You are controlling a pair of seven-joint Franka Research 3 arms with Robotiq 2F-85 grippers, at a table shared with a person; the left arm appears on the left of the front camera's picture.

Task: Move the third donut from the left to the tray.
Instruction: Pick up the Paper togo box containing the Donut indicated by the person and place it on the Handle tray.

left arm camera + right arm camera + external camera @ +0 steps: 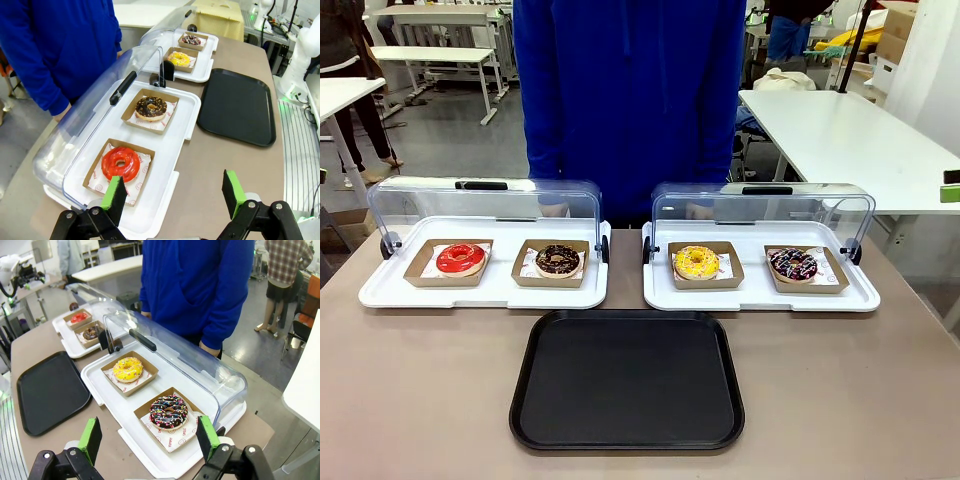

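The third donut (696, 263) has yellow icing and sits in a brown cardboard holder on the right white tray; I also see this donut (128, 369) in the right wrist view and the same donut (179, 58) far off in the left wrist view. The black tray (627, 380) lies empty on the table's near middle; the tray (48, 390) and tray (237, 106) show in both wrist views. My left gripper (173, 192) hangs open over the left white tray's near end. My right gripper (148, 437) is open above the right tray's end, near a chocolate sprinkled donut (168, 412).
Two white trays (380, 290) (855, 297) with raised clear domed lids hold a red donut (460, 258), a chocolate donut (558, 260) and a sprinkled chocolate donut (792, 264). A person in a blue top (630, 100) stands at the far side, hands down behind the lids.
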